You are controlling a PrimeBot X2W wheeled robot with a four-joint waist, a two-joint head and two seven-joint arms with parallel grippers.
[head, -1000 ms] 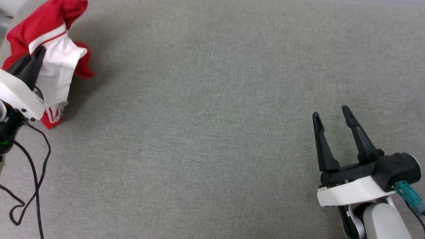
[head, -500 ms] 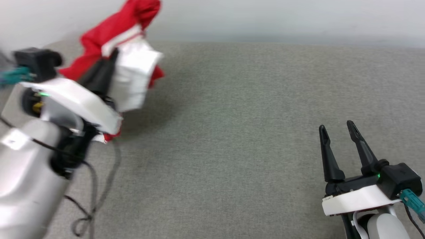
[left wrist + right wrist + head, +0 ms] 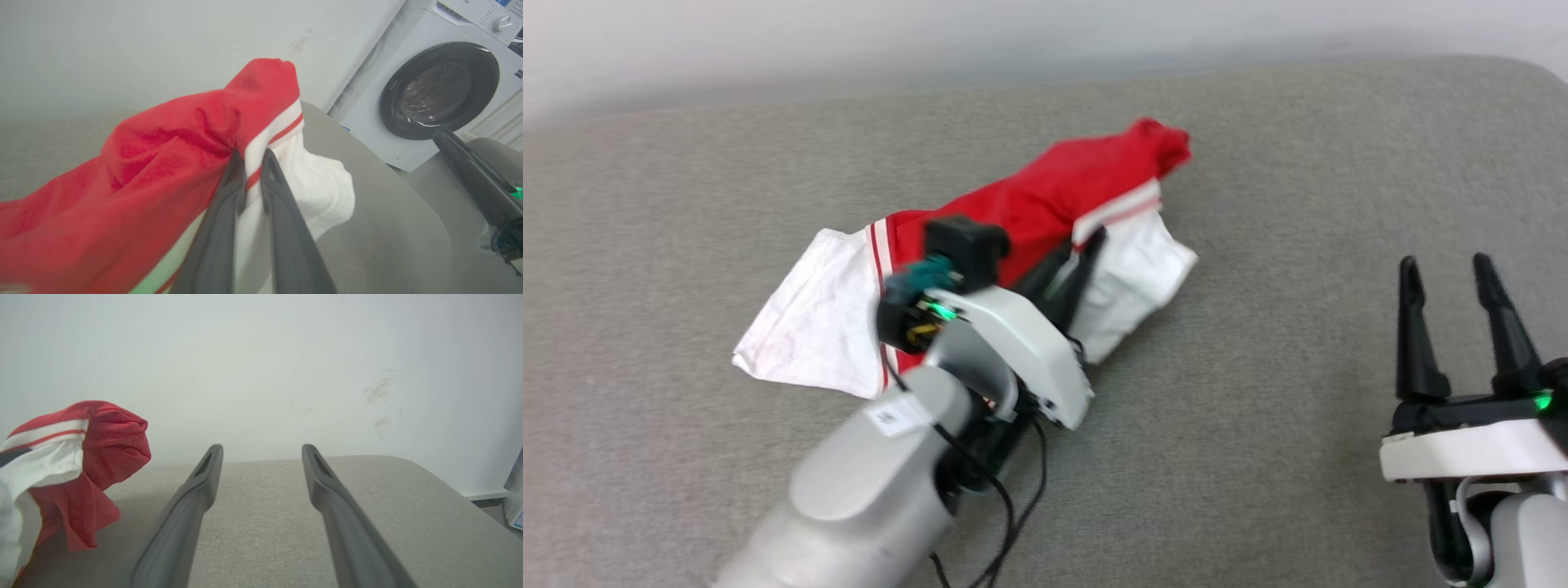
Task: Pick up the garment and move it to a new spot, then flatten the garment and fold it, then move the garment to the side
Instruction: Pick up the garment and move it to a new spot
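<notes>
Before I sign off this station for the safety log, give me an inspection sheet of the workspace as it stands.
Surface: grey fabric surface with a rounded far corner.
Job's things: garment, red with white sleeves, bunched and not yet folded; one white sleeve seems to lie on the surface.
Clutter: nothing seen.
Pincers: left pincer shut on the garment at its striped seam; right pincer open, holding nothing, apart from the garment.
Cables: black cable hangs loose under the left wrist.
Surroundings: pale wall behind the surface; washing machine beside it, door looks closed.
</notes>
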